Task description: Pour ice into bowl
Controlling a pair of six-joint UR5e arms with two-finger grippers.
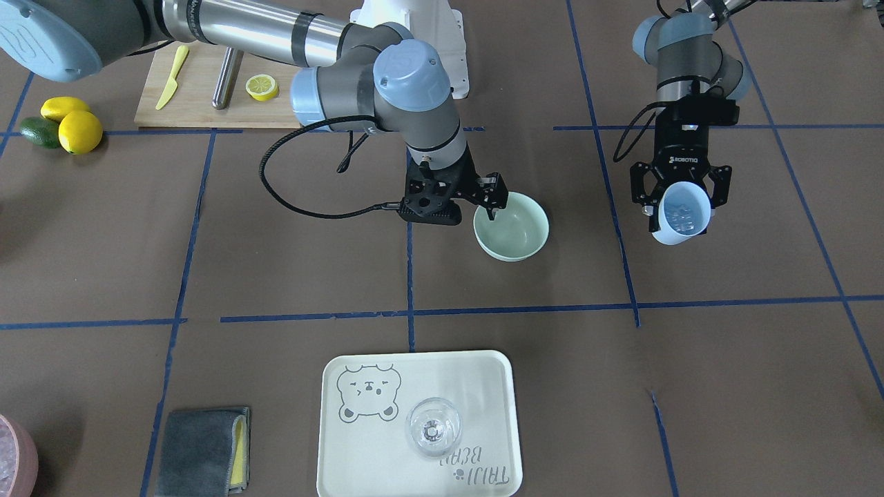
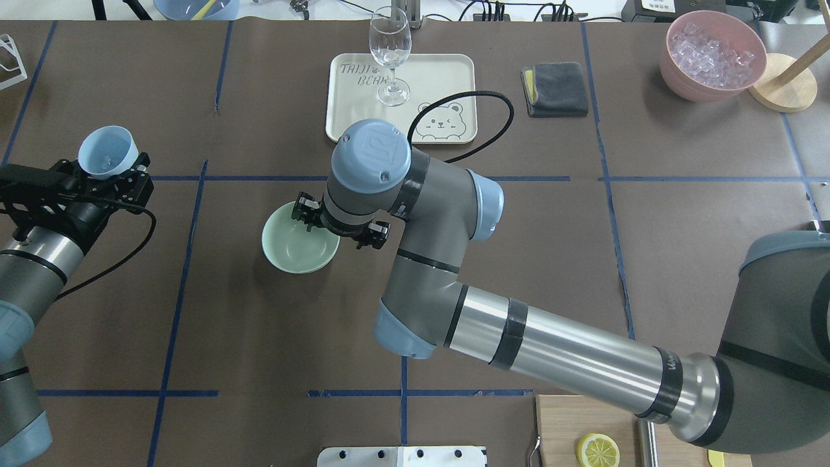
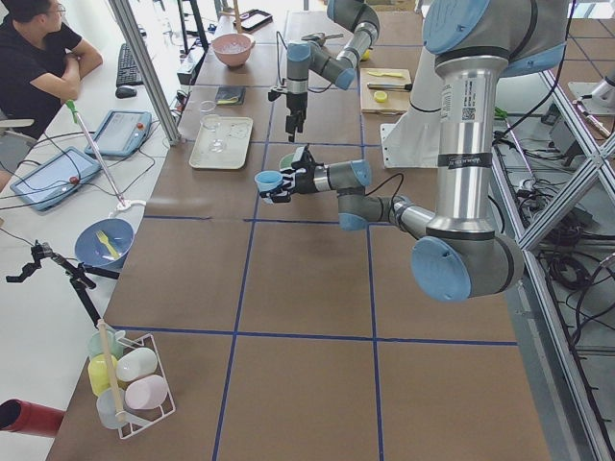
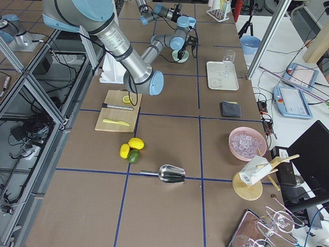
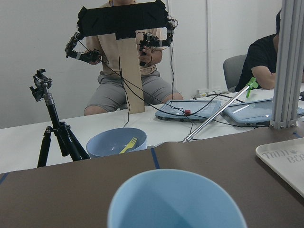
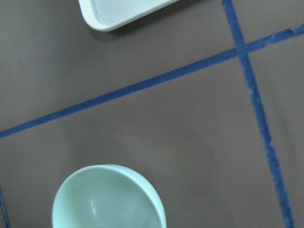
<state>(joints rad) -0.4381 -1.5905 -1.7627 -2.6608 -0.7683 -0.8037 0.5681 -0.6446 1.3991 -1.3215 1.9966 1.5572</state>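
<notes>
Peering into the cup [image 1: 671, 238], only the front view reveals ice [image 1: 684, 218].

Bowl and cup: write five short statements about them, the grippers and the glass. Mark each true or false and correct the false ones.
1. The left gripper holds a light blue cup with ice in it. True.
2. The bowl has ice in it. False: its inside is bare, and the ice is in the cup.
3. The cup hangs right above the bowl. False: it is off to the side, over bare table, well apart from the bowl.
4. The right gripper is at the bowl's rim. True.
5. The glass lies on its side on the tray. False: it stands upright on the tray.
</notes>
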